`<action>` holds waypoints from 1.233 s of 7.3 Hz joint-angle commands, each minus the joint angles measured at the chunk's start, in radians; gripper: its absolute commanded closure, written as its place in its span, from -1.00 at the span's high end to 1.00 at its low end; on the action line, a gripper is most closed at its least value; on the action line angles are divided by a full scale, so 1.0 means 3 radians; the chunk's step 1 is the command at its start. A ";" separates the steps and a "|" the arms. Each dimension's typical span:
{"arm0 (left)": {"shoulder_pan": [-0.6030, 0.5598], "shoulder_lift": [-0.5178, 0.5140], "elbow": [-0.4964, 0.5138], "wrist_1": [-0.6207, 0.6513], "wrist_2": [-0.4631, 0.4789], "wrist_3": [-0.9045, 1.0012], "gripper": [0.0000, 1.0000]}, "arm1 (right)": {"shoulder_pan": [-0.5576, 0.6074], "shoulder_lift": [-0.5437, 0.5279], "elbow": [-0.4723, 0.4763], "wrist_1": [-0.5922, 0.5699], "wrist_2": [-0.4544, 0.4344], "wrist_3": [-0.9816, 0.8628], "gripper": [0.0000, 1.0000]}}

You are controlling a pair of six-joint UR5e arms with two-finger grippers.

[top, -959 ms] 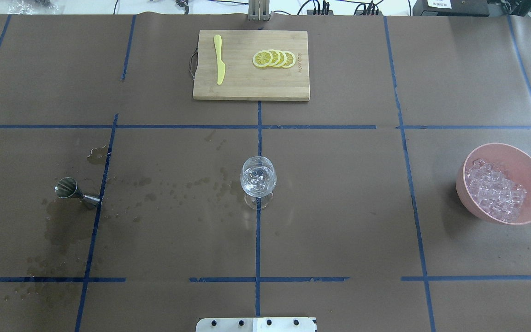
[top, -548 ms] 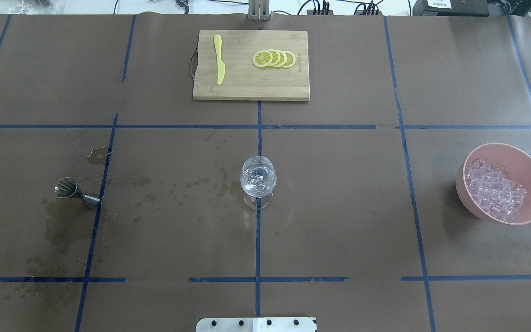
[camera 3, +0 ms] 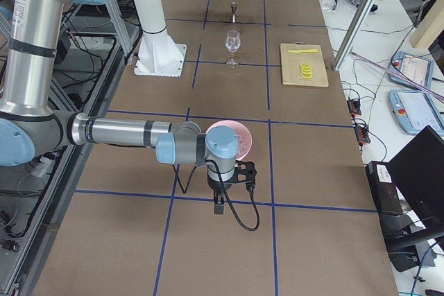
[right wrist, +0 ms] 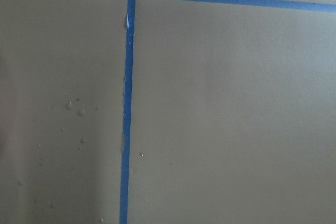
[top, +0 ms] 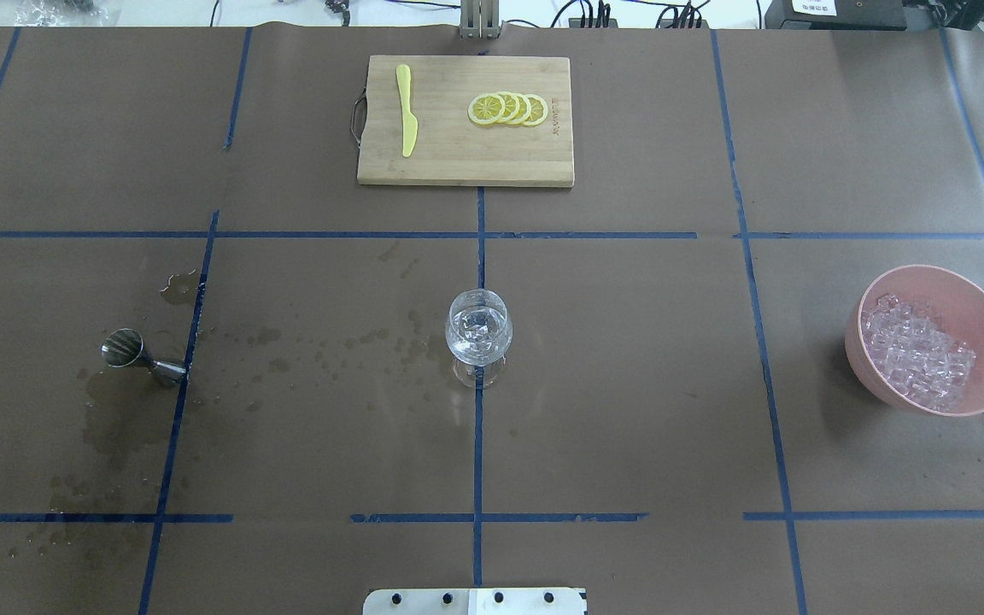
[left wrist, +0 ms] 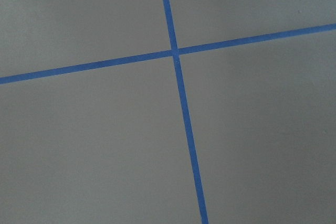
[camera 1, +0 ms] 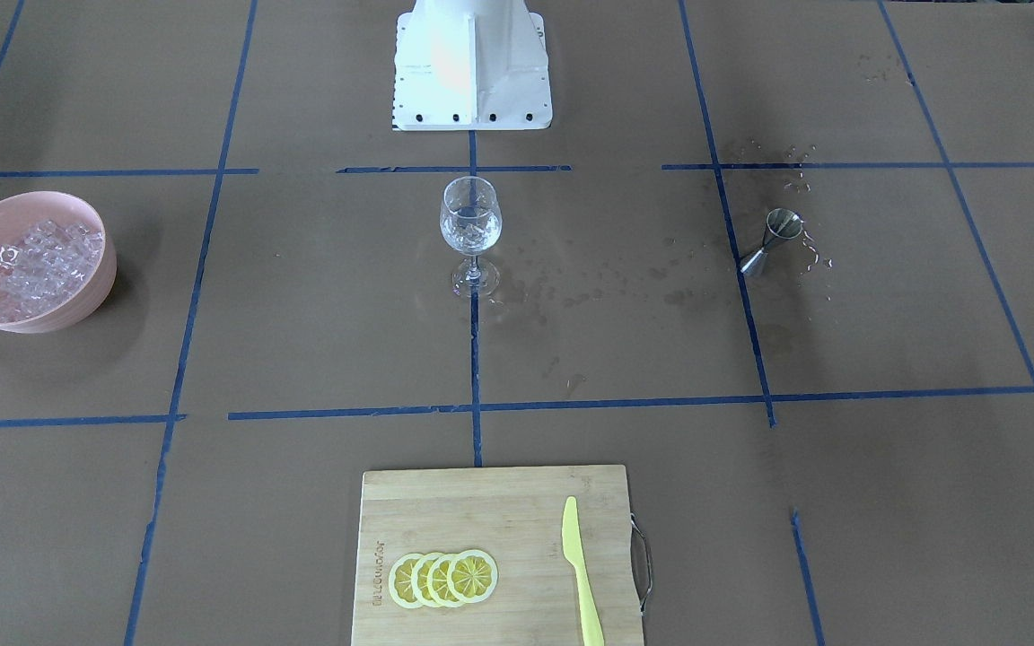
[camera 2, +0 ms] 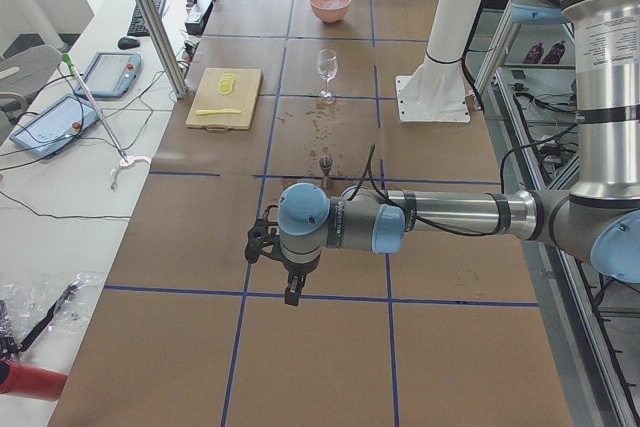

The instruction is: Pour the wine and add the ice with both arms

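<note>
in the side views, left gripper (camera 2: pixel 292 294) and right gripper (camera 3: pixel 218 206) jaws are too small to tell.

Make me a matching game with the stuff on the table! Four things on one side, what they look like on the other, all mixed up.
Things:
1. wine glass
2. bowl
3. jigger
4. lemon slices

Looks:
a. yellow, lying on the wooden board
b. see-through, standing on a stem
c. pink, holding a heap of ice
d. silver metal

Pairs: 1-b, 2-c, 3-d, 4-a
</note>
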 commanded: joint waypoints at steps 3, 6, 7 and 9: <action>-0.0004 0.0009 -0.0064 0.0003 0.0004 0.0001 1.00 | 0.0000 -0.0015 0.0004 0.0003 0.0002 -0.0018 1.00; -0.0085 0.0040 -0.0202 0.0003 0.0004 0.0001 1.00 | 0.0000 -0.0015 0.0009 0.0003 0.0012 -0.0023 1.00; -0.0101 0.0035 -0.0207 0.0003 0.0004 0.0001 1.00 | 0.0000 -0.0015 0.0014 0.0003 0.0012 -0.0023 1.00; -0.0101 0.0030 -0.0212 -0.0003 0.0004 0.0001 1.00 | 0.0000 -0.0015 0.0009 0.0014 0.0012 -0.0023 1.00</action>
